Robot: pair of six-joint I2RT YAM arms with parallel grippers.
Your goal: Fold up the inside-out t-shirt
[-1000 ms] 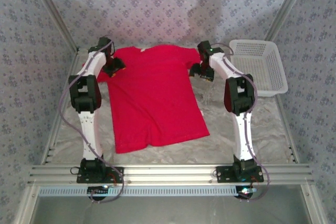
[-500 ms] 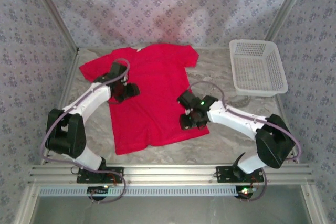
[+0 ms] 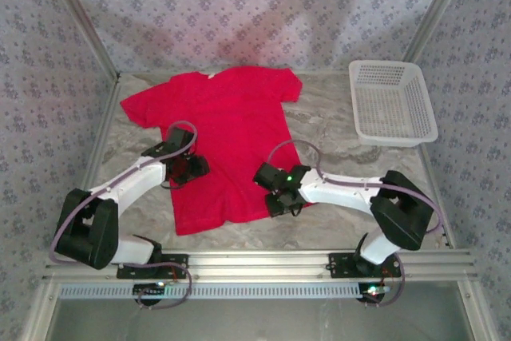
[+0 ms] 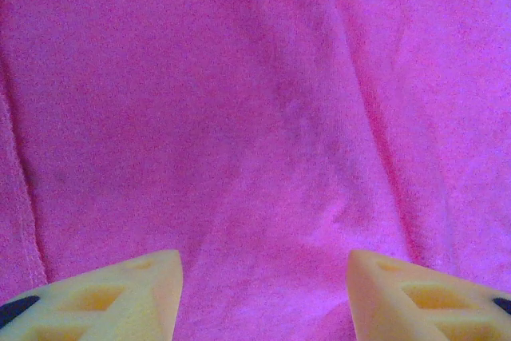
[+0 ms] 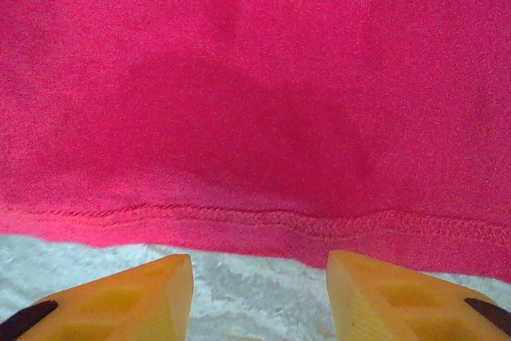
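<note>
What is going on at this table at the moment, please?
Two robot arms are working on a red t-shirt spread flat on the table. The left claw is open over the t-shirt's left side. The right claw is open at its near hem. Neither grips fabric, so no fold is made yet. A white basket stands far right.

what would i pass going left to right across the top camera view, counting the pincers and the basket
left pincer → right pincer → white basket. The red t-shirt spreads beneath both pincers, so it is left out of the order.
</note>
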